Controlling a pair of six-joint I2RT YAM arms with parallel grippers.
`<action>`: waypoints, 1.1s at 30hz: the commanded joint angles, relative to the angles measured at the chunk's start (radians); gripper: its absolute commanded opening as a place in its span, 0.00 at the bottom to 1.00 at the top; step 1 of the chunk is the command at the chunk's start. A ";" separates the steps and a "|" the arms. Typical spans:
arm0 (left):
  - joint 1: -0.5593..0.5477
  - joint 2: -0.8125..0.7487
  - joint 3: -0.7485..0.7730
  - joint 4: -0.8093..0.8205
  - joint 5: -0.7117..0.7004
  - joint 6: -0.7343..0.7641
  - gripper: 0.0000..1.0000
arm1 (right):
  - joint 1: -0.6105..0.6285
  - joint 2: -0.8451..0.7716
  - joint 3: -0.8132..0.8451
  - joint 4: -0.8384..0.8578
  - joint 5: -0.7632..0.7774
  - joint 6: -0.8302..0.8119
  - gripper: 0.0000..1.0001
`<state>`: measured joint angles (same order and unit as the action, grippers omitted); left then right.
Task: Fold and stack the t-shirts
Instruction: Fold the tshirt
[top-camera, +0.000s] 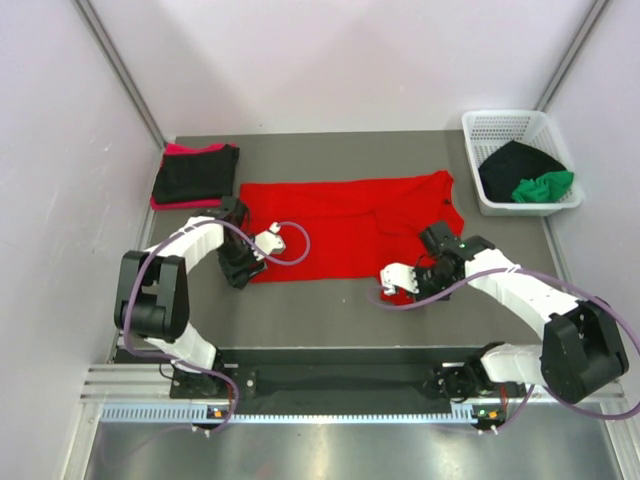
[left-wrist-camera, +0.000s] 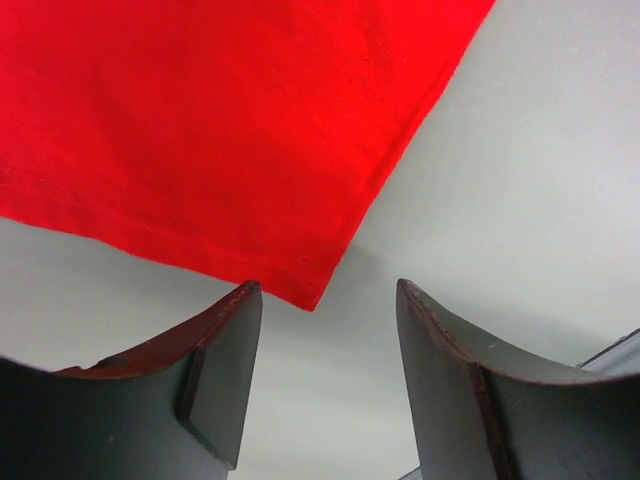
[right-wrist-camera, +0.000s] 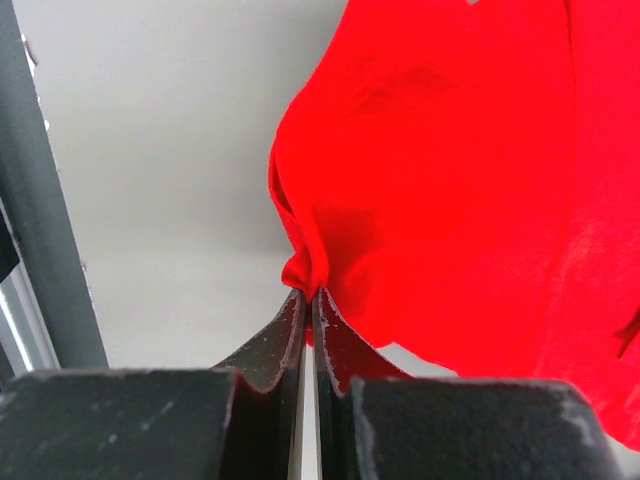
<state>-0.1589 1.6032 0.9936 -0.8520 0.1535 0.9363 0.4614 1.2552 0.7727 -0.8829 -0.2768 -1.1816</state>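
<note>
A bright red t-shirt (top-camera: 330, 220) lies spread flat across the middle of the table. My left gripper (top-camera: 245, 272) (left-wrist-camera: 326, 290) is open at its near left corner (left-wrist-camera: 305, 290), which lies on the table just ahead of the fingertips, with nothing between them. My right gripper (top-camera: 395, 282) (right-wrist-camera: 305, 292) is shut on a bunched fold of the red t-shirt's (right-wrist-camera: 450, 170) near right edge. A folded black t-shirt (top-camera: 198, 170) rests on a pinkish red one (top-camera: 172, 203) at the far left. A black t-shirt (top-camera: 512, 165) and a green t-shirt (top-camera: 545, 186) lie crumpled in the basket.
The white lattice basket (top-camera: 480, 130) stands at the far right corner. Pale walls close in the left, right and back sides. A black rail (top-camera: 340, 378) runs along the near edge by the arm bases. Bare grey table (top-camera: 320, 310) lies between shirt and rail.
</note>
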 joint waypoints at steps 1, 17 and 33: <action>0.009 0.014 0.025 0.004 0.026 -0.019 0.60 | -0.003 0.012 0.045 0.005 -0.013 0.004 0.00; 0.032 0.047 -0.015 0.028 -0.026 0.028 0.41 | -0.003 0.003 0.027 0.022 -0.004 0.034 0.00; 0.032 0.081 0.025 -0.015 0.020 0.027 0.00 | -0.055 -0.071 -0.007 0.062 0.016 0.105 0.00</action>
<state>-0.1318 1.6699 0.9920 -0.8421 0.1139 0.9501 0.4351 1.2152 0.7403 -0.8474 -0.2588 -1.1042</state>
